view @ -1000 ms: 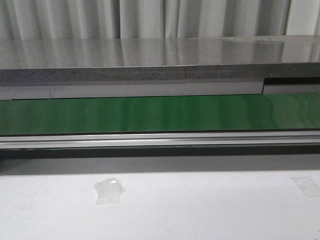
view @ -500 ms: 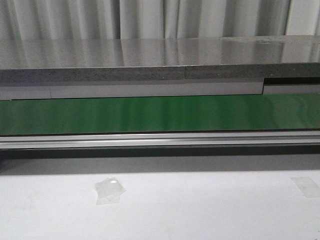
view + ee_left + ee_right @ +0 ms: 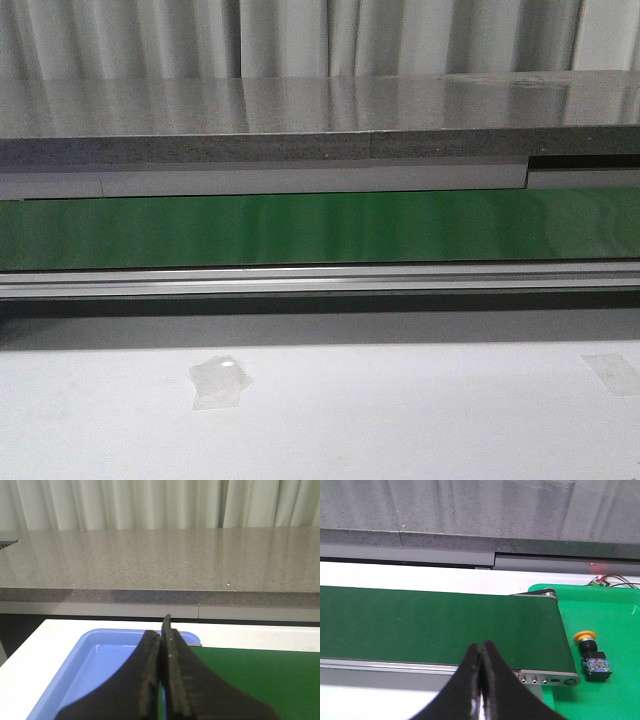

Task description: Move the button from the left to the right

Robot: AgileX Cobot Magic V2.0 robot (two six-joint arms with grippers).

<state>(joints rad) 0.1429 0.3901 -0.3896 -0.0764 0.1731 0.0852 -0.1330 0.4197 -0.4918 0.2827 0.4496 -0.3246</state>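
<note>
The button, a yellow-orange cap on a black body with coloured marks, lies on its side on a bright green surface just past the end of the dark green belt, in the right wrist view only. My right gripper is shut and empty, over the belt's near rail, well apart from the button. My left gripper is shut and empty, above the edge between a blue tray and the belt. Neither gripper shows in the front view.
The front view shows the green belt with its metal rail, a grey stone counter behind, and a white table with tape patches. The blue tray looks empty where visible. Wires lie at the green surface's far edge.
</note>
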